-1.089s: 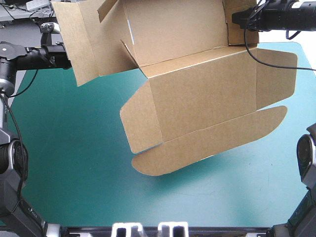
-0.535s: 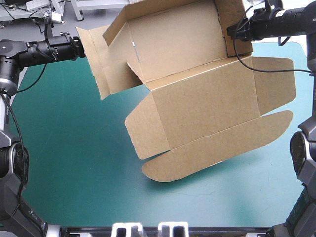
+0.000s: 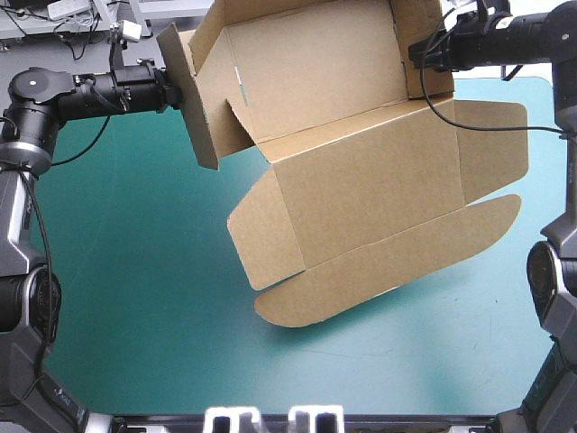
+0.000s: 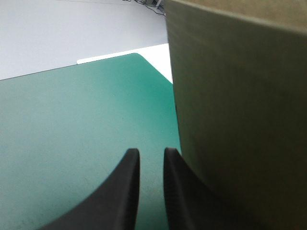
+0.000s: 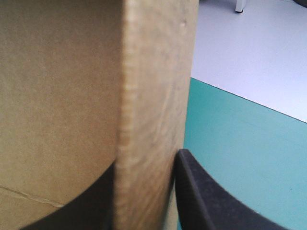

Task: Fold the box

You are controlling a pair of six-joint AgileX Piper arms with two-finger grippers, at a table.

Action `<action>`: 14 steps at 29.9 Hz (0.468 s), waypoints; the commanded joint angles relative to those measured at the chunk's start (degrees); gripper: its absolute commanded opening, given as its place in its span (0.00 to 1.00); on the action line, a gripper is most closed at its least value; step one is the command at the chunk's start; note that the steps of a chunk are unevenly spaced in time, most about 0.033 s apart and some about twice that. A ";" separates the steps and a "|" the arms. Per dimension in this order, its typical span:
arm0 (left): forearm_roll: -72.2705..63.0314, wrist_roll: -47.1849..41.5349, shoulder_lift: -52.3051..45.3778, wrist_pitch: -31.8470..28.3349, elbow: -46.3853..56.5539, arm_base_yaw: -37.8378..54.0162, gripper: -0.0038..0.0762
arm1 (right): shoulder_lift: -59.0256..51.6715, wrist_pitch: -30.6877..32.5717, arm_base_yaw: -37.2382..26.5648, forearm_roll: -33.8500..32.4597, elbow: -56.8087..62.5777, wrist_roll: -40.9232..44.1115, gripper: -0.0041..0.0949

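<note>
The brown box [image 3: 361, 198] hangs tilted above the teal-green table [image 3: 117, 271], its back panel and side walls raised and its long rounded lid flap hanging toward the cover. My right gripper [image 3: 416, 54] is at the box's far right wall. In the right wrist view that wall [image 5: 153, 96] stands edge-on between my black fingers, and the right gripper [image 5: 144, 165] is shut on it. My left gripper [image 3: 171, 86] presses against the outside of the left side flap. In the left wrist view the left gripper [image 4: 147, 152] is slightly open with nothing in it, and the board [image 4: 240, 120] lies right beside it.
Bare teal-green cover [image 4: 72, 134] lies under and ahead of the left gripper. The box's lower flaps [image 3: 379, 275] hang just over the middle of the table. The table's far right corner [image 3: 545, 86] shows behind the box.
My left gripper has moved right, pushing the left side flap inward until it stands nearly edge-on. The right gripper kept its hold, and the box shifted slightly.
</note>
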 commanded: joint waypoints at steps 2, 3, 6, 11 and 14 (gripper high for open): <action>-5.04 -0.48 -4.84 3.91 -1.66 -1.47 0.28 | -2.93 -5.52 0.07 0.04 -1.37 1.88 0.02; -5.15 -0.48 -5.19 3.91 -1.66 -1.59 0.30 | -2.77 -5.67 0.07 -0.24 -1.37 2.02 0.02; -5.27 -0.74 -6.11 3.91 -1.66 -2.01 0.36 | -2.37 -5.76 0.21 -0.09 -1.37 2.35 0.02; -5.25 -1.93 -6.27 3.91 -1.66 -3.49 0.43 | -2.15 -7.47 2.89 -1.91 -1.37 2.35 0.02; -4.94 -1.93 -6.27 3.91 -1.66 -4.45 0.44 | -2.15 -9.01 4.70 -3.07 -1.37 2.72 0.02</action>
